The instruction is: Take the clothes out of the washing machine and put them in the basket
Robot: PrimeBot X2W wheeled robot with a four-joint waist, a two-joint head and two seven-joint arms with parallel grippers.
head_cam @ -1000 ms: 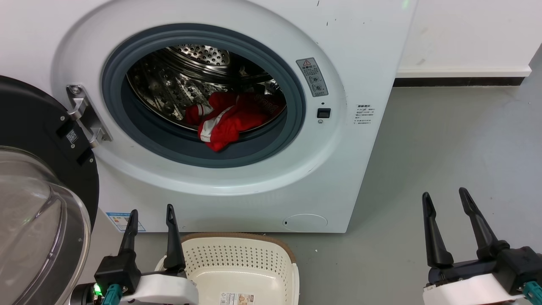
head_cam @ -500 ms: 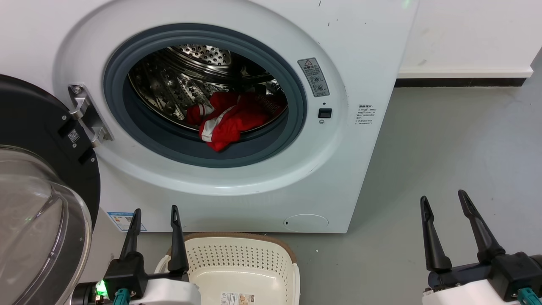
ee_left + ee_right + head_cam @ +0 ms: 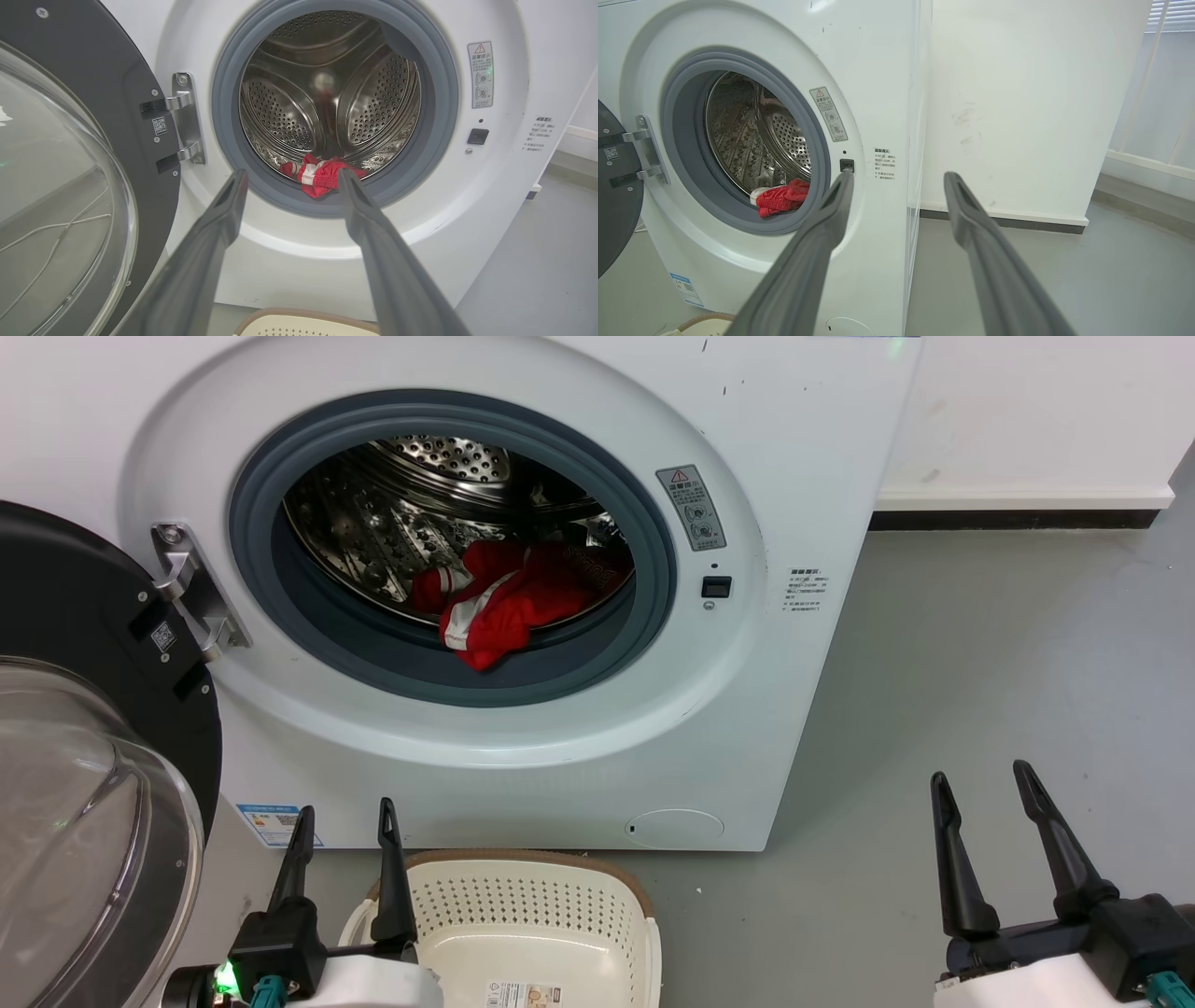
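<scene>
Red clothes [image 3: 509, 602] with white trim lie heaped at the front of the perforated steel drum [image 3: 401, 513] of a white front-loading washing machine [image 3: 803, 448], with one fold spilling onto the grey rubber gasket [image 3: 560, 667]. The black-rimmed glass door [image 3: 93, 803] stands swung open at left. On the grey floor [image 3: 980, 644], just near of the machine, sits a cream perforated basket [image 3: 523, 905]. The left gripper [image 3: 345, 809] hovers at the basket's left rim and the right gripper [image 3: 978, 775] well off to the right over the floor. Both are spread wide, grasping nothing.
</scene>
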